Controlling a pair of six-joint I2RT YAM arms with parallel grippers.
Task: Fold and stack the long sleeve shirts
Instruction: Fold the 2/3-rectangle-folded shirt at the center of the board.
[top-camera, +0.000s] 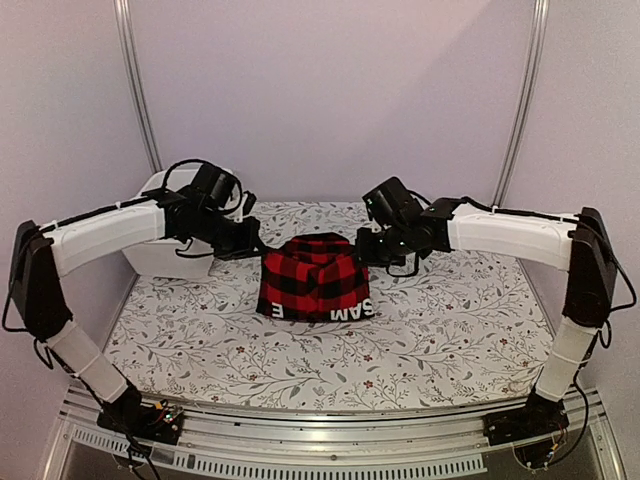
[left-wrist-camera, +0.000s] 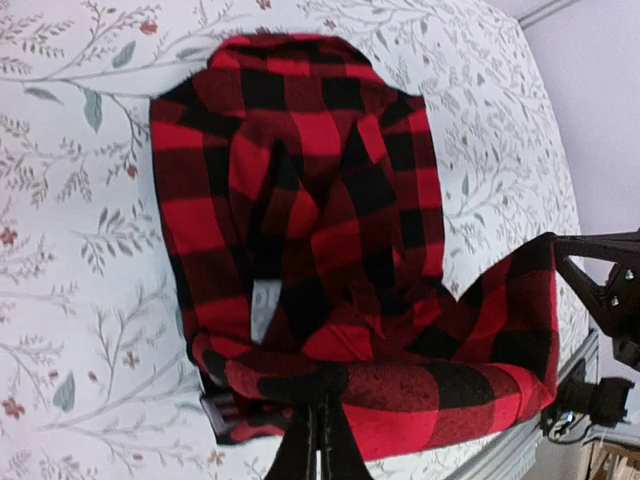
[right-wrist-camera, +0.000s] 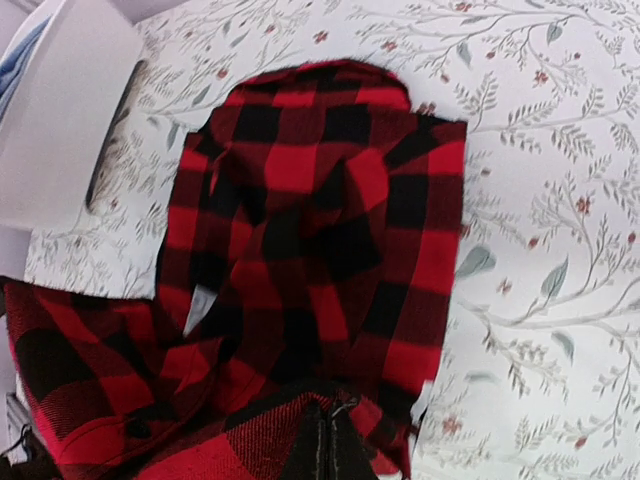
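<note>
One long sleeve shirt (top-camera: 315, 277), red-and-black buffalo check with a black band of white letters at its near edge, lies bunched in the middle of the table. My left gripper (top-camera: 258, 247) is shut on the left end of a raised fold on the shirt's near side. My right gripper (top-camera: 366, 248) is shut on the right end of that fold. Both hold that fold lifted well above the table. In the left wrist view the closed jaws (left-wrist-camera: 322, 420) pinch a rolled fold of the shirt (left-wrist-camera: 300, 200). In the right wrist view the closed jaws (right-wrist-camera: 325, 435) pinch the cloth (right-wrist-camera: 320, 230) too.
A white plastic bin (top-camera: 165, 235) stands at the table's back left, behind my left arm; it also shows in the right wrist view (right-wrist-camera: 60, 110). The table has a floral cloth (top-camera: 450, 320). Purple walls close in the back and sides.
</note>
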